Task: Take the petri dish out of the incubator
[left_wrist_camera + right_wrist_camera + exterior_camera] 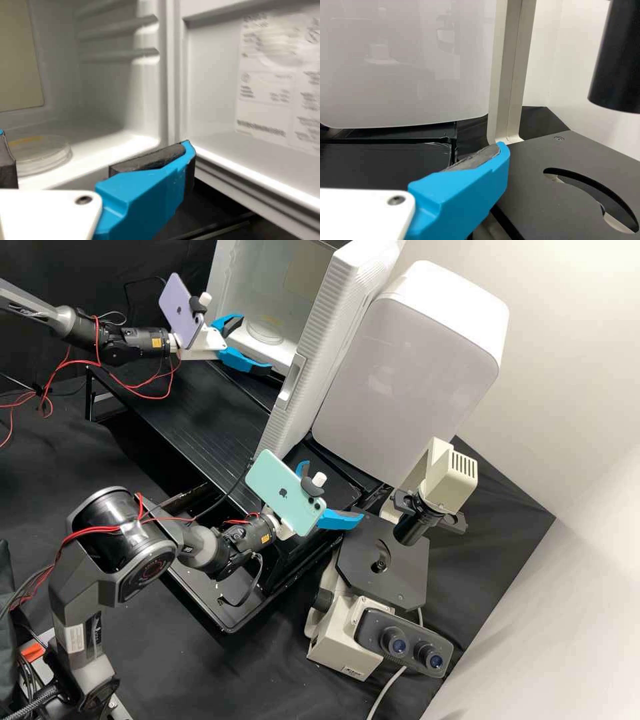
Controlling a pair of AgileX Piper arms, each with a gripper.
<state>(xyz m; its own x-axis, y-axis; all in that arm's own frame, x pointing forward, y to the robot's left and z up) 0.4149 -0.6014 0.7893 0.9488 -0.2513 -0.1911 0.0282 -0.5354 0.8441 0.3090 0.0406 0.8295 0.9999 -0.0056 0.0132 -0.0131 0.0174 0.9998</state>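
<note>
**1.** Cream-and-black inverted laboratory microscope (363, 633) with a flat black metal stage (560, 170). Nearest item, no part in the task.

**2.** Right gripper (333, 497), white body with blue fingers. The fingers are parted and grasp nothing. It sits just beside the stage edge, well apart from the task's thing.

**3.** Long black ribbed bench platform (200, 420), running back to the incubator's foot.

**4.** Left gripper (250, 343), same make. The fingers are spread wide and empty, held at the mouth of the chamber and aimed inward.

**5.** White plastic box-shaped incubator (327, 320), standing open, with shelf rails on its inner wall.

**6.** Round clear shallow petri dish (37, 150). It lies flat on the white chamber floor inside the incubator, just beyond the left gripper's tips, and nothing touches it.

**Progress, as judged:** early.
- **Done:** the chamber is open and the left gripper is lined up at the entrance.
- **Left:** reach in, close on the dish's rim, lift it level, draw it out and set it down outside.
</note>
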